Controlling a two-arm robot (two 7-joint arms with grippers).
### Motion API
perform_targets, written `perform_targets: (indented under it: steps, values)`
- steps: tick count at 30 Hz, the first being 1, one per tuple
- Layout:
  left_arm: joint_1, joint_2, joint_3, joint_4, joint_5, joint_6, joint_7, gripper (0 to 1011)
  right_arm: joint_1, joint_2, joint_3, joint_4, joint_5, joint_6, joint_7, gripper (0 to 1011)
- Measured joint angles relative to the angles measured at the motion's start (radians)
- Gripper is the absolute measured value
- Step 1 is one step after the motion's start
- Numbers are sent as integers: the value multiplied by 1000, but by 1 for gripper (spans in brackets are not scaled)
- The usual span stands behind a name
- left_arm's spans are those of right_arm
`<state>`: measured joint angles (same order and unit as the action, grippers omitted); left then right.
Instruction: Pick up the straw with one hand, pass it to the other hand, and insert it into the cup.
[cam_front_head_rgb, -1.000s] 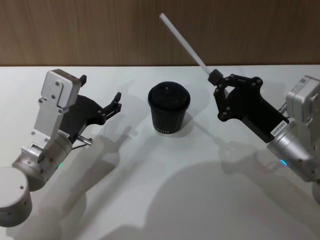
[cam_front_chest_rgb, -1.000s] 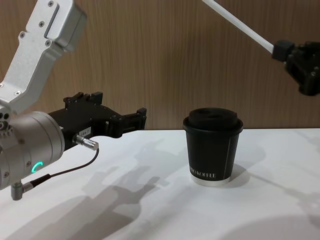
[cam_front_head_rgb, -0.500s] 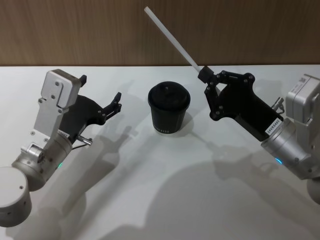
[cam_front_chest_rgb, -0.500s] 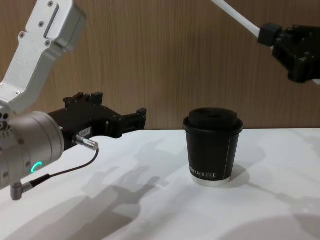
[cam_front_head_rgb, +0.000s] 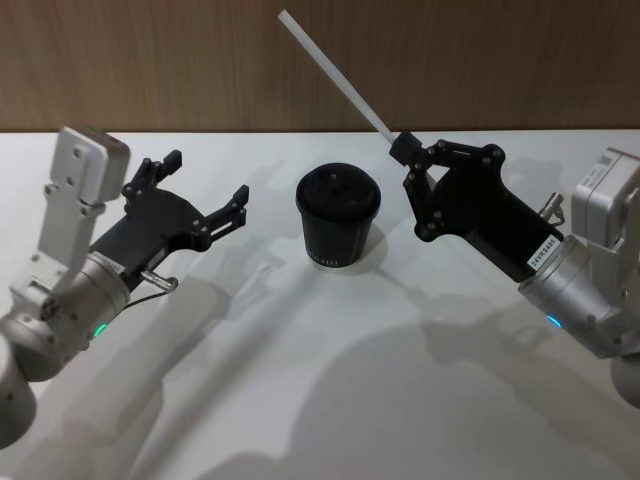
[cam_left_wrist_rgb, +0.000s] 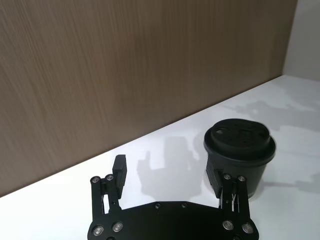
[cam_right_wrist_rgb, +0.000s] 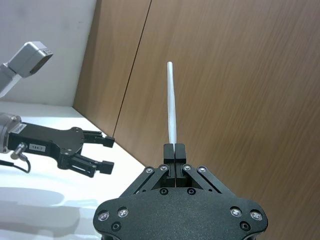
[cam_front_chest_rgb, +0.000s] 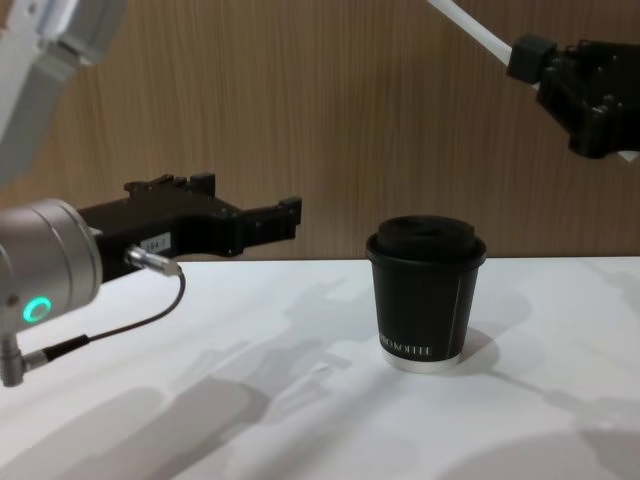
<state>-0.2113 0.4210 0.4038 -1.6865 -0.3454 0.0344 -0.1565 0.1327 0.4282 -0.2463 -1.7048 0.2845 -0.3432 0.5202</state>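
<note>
Right gripper, raised beside the cup, is clamped on the low end of the straw. Left gripper hovers wide open, empty, above the counter.

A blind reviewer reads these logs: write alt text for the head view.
The right gripper, right of a lidded black paper cup on a white table, pinches a thin white straw by its lower end, slanting up-left. The left gripper hangs open left of the cup.
</note>
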Motion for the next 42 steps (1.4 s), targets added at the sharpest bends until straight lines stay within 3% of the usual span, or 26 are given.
perform_targets:
  steps: [8, 14, 15, 17, 20, 23, 25, 34, 42]
  values:
    - [19, 27, -46, -45, -130, 41, -108, 1002, 1, 0, -2, -1, 2, -2, 2, 10]
    - [38, 51, -88, -91, -260, 85, -201, 1003, 1, 0, -2, -2, 3, -3, 3, 10]
    - [38, 51, -88, -91, -260, 85, -201, 1003, 1, 0, -3, -2, 3, -3, 3, 10]
    - [45, 59, -104, -110, -321, 105, -241, 1003, 2, 0, -3, -2, 4, -3, 4, 10]
    - [51, 65, -117, -127, -363, 120, -268, 1003, 2, 0, -3, -2, 4, -4, 4, 11]
    - [59, 72, -136, -151, -436, 146, -312, 1003, 2, 0, -3, -2, 4, -4, 5, 10]
    - [61, 73, -141, -156, -449, 151, -319, 1003, 2, 0, -4, -2, 4, -4, 5, 11]
    - [68, 66, -170, -210, -633, 228, -395, 1003, 2, 0, -4, -2, 5, -4, 5, 10]
    - [44, 34, -153, -227, -723, 280, -395, 1003, 2, 0, -3, -2, 5, -4, 5, 10]
